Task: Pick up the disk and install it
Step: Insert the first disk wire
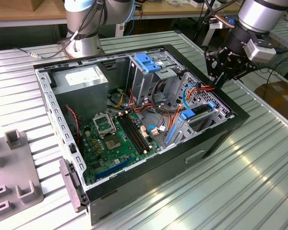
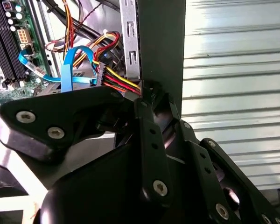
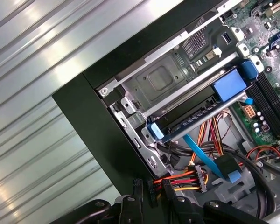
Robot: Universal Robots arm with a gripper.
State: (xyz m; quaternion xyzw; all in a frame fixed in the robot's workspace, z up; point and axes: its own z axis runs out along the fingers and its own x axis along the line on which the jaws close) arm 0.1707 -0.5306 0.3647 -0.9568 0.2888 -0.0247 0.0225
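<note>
An open black computer case [image 1: 221,132] lies on its side on the ribbed metal table. The disk [image 1: 201,111] sits in the drive bay at the exterior view's right end of the case, edged by its blue carrier frame. In the first wrist view the disk [image 3: 196,112] shows edge-on as a dark slab between blue rails. My gripper [image 1: 217,79] hangs over the case's far right rim, just above that bay. In both wrist views the gripper [image 3: 151,189] [image 2: 147,93] is part open at a black power connector with red, yellow and black wires [image 2: 123,81].
A grey power supply box [image 1: 81,79] and a blue-handled drive cage [image 1: 151,64] fill the case's back. The green motherboard [image 1: 115,139] lies in the middle. A blue data cable [image 3: 200,154] loops beside the bay. A grey fixture [image 1: 14,167] stands on the table [image 1: 249,177].
</note>
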